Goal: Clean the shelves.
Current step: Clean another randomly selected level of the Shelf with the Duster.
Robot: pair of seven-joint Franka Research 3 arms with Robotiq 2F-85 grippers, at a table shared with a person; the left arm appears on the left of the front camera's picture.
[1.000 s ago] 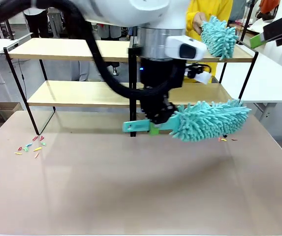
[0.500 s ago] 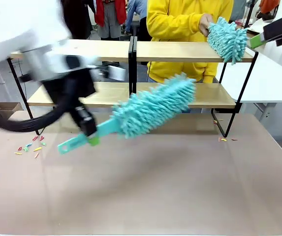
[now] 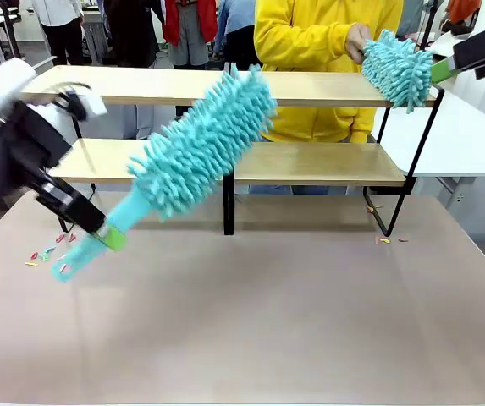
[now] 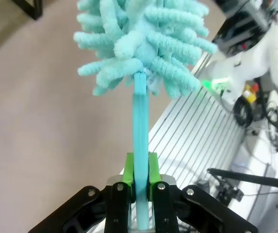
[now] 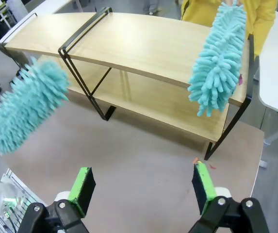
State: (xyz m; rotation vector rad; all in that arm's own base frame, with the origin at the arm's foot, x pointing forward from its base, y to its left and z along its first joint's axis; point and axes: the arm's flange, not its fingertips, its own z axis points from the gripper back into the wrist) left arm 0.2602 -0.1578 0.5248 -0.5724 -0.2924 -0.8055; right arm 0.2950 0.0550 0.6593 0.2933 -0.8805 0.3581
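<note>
The shelves [image 3: 318,162] [image 5: 143,46] stand at the table's far side, two light wooden boards on a black frame. My left gripper [image 3: 105,234] [image 4: 139,180] is shut on the handle of a teal fluffy duster [image 3: 201,142] [image 4: 141,43]. The duster slants up to the right in front of the shelves' left half, its tip at top-board height. A person in yellow holds a second teal duster [image 3: 399,66] [image 5: 220,63] on the right end of the top board. My right gripper [image 3: 449,64] [image 5: 142,187] hangs open high at the right, with nothing between its fingers.
Small coloured scraps lie on the grey-brown tabletop [image 3: 250,321] by the shelves' left foot [image 3: 52,252] and right foot [image 3: 386,240]. White tables [image 3: 471,135] stand at the right. More people stand behind the shelves.
My left arm has swung from the middle of the table to the left, carrying the duster, whose head now tilts up against the shelves' left half. The person's duster stays at the top right.
</note>
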